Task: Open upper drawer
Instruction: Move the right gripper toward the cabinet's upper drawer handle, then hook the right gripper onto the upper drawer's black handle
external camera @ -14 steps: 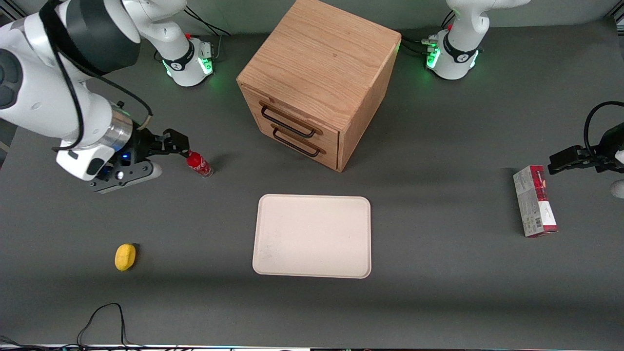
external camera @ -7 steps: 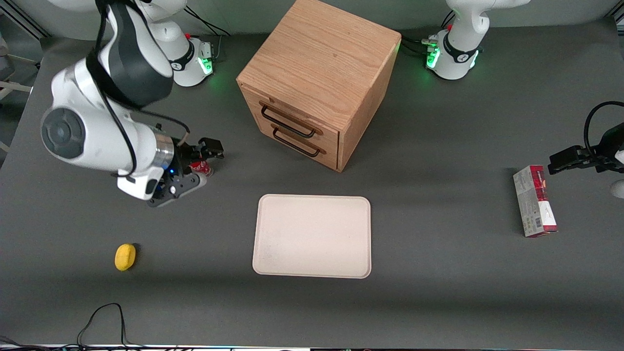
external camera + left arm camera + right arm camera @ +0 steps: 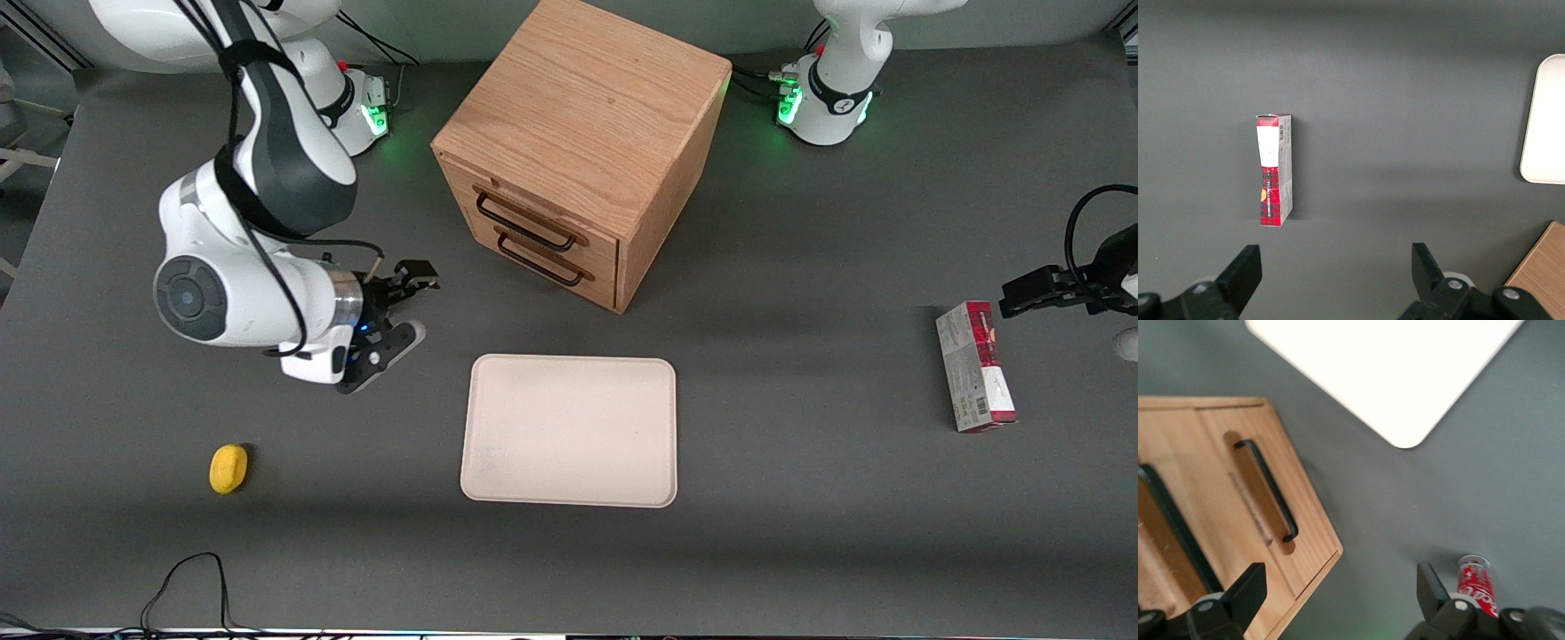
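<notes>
Near the cabinet [image 3: 582, 151], the gripper [image 3: 418, 277] (fingers spread, holding nothing) had swung closer to the upper drawer [image 3: 524, 220], whose handle [image 3: 523, 223] remained ungrasped.

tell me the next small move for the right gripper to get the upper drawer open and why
Probably keep carrying the gripper toward the cabinet and line its open fingers up with the upper drawer's black bar handle. The gripper hangs in front of the drawers, apart from them and holding nothing, and the upper drawer is shut flush. The lower drawer's handle sits just beneath, so aim high.
</notes>
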Action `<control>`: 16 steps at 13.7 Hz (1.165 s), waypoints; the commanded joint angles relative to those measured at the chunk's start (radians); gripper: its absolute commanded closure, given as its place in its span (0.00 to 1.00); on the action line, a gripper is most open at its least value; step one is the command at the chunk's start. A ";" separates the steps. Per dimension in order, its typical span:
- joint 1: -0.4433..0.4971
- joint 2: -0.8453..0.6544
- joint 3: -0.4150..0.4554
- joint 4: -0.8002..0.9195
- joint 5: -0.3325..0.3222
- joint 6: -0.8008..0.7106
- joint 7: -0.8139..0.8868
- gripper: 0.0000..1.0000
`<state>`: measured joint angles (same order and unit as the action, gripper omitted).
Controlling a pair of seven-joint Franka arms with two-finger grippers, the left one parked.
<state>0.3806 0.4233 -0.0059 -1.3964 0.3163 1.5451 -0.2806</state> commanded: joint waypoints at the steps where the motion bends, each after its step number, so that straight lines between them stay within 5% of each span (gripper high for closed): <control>1: 0.058 -0.003 -0.005 0.011 0.024 -0.036 -0.061 0.00; 16: 0.224 -0.005 -0.003 -0.068 0.050 0.027 -0.100 0.00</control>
<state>0.5899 0.4253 0.0026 -1.4454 0.3501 1.5412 -0.3537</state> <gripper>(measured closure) 0.000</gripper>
